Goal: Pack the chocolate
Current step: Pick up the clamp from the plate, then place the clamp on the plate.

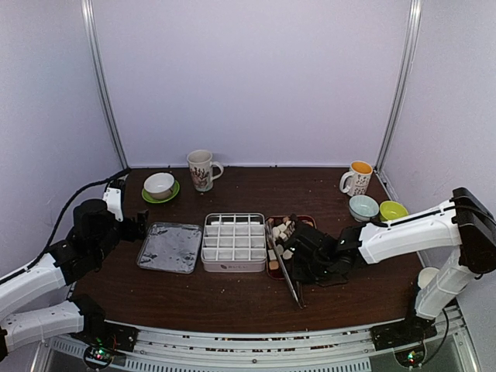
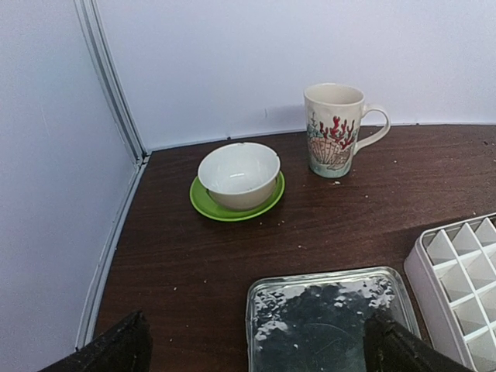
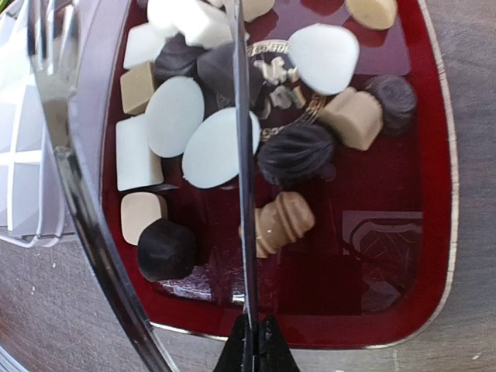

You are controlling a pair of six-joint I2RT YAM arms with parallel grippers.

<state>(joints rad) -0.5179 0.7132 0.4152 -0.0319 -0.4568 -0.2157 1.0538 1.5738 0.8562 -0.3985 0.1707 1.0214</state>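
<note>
Right gripper (image 3: pixel 252 353): fingers pinched tight on one thin blade of the metal tongs (image 3: pixel 245 194). The blade runs straight out from the fingertips over the red tray (image 3: pixel 380 178). The chocolates (image 3: pixel 213 147) lie in that tray just beyond the fingertips, on both sides of the blade. A tan ribbed piece sits nearest the tips, partly under the blade. The second blade curves along the tray's left rim, beside the white grid box (image 3: pixel 15 178). Left gripper (image 2: pixel 260 345): fingers spread wide above a clear tray (image 2: pixel 325 310), well apart from the chocolates.
</note>
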